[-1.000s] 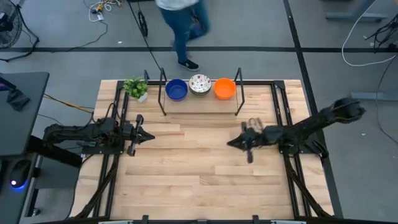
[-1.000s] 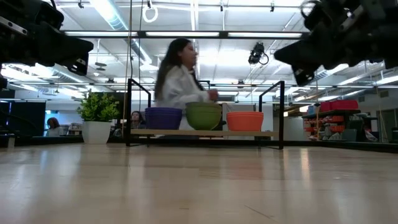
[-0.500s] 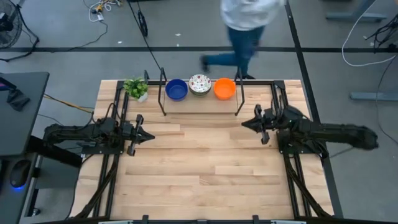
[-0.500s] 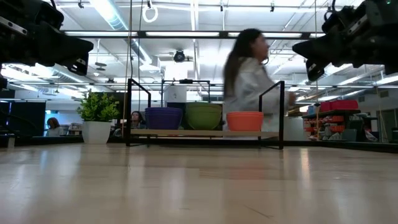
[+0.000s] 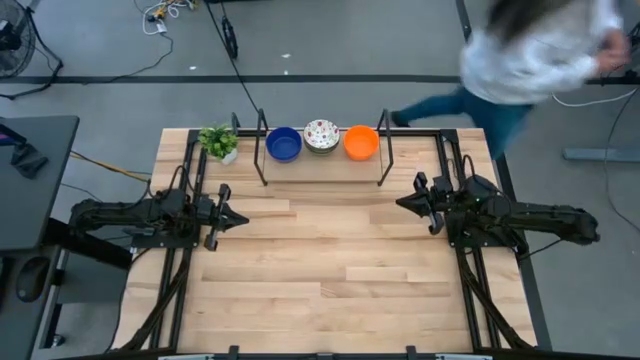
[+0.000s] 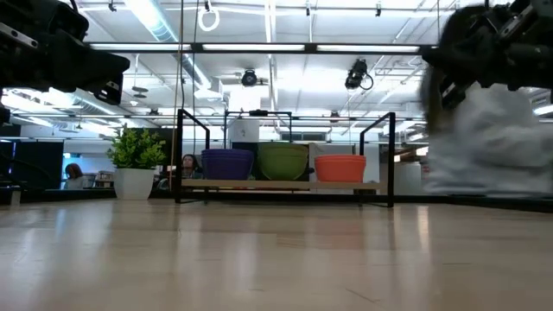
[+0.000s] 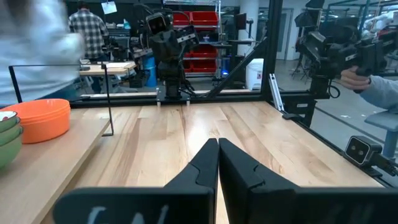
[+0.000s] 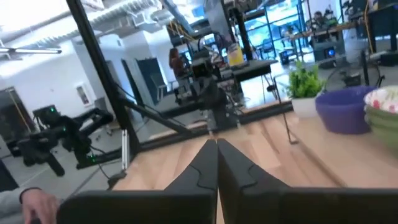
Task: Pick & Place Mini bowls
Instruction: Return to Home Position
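Three bowl stacks point(image 5: 321, 141) on shelf point(image 5: 320, 170): blue point(image 5: 284, 144), speckled point(image 5: 321, 133), orange point(image 5: 361, 142). Left claw point(image 5: 240, 217), right claw point(image 5: 402, 204) closed, empty. Risk: person point(image 5: 530, 60) near right arm point(image 5: 530, 215); outward swing could strike.

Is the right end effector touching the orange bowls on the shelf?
Apart. The high view shows the right end effector out over the table, with bare wood plainly between it and the orange bowls.

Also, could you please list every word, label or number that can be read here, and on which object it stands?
None can be read.
On the left end effector, pale marks: cut off at the picture's edge, unreadable.
On the mini bowls and the shelf: no lettering visible.
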Controlling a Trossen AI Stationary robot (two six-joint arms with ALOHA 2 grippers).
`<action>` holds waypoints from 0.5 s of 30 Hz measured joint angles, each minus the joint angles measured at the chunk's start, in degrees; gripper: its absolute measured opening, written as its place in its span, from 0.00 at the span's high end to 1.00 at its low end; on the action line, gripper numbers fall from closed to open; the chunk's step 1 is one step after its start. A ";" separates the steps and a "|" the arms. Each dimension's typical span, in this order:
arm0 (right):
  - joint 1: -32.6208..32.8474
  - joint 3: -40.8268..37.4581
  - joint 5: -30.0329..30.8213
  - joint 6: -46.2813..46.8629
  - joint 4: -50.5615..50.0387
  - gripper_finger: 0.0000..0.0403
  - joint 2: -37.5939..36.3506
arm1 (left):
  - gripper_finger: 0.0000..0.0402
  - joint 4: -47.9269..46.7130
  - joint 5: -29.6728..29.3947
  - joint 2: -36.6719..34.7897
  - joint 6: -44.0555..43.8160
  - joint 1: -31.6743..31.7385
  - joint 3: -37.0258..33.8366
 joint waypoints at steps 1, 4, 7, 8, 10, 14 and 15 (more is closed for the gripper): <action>1.35 -0.68 1.02 0.25 0.59 1.00 -0.23 | 0.95 0.00 0.00 0.00 0.02 0.00 0.00; 4.70 -2.36 2.72 1.53 3.73 1.00 -0.44 | 0.95 0.00 0.00 0.00 0.01 0.00 0.00; 7.17 -2.31 4.52 1.66 5.16 1.00 -0.47 | 0.95 0.00 0.00 0.00 0.00 0.00 0.00; 7.85 -2.31 5.28 1.45 5.37 1.00 -0.47 | 0.95 0.00 0.00 0.00 0.00 0.00 -0.01; 9.22 -2.31 7.72 1.28 5.36 1.00 -0.47 | 0.95 0.00 0.00 0.00 0.00 0.00 -0.02; 13.47 -2.29 14.54 -0.05 4.70 1.00 -0.47 | 0.95 0.00 0.00 0.00 0.00 0.00 -0.02; 14.93 -2.29 16.21 -0.35 4.55 1.00 -0.47 | 0.95 0.00 0.00 0.00 0.00 0.00 -0.02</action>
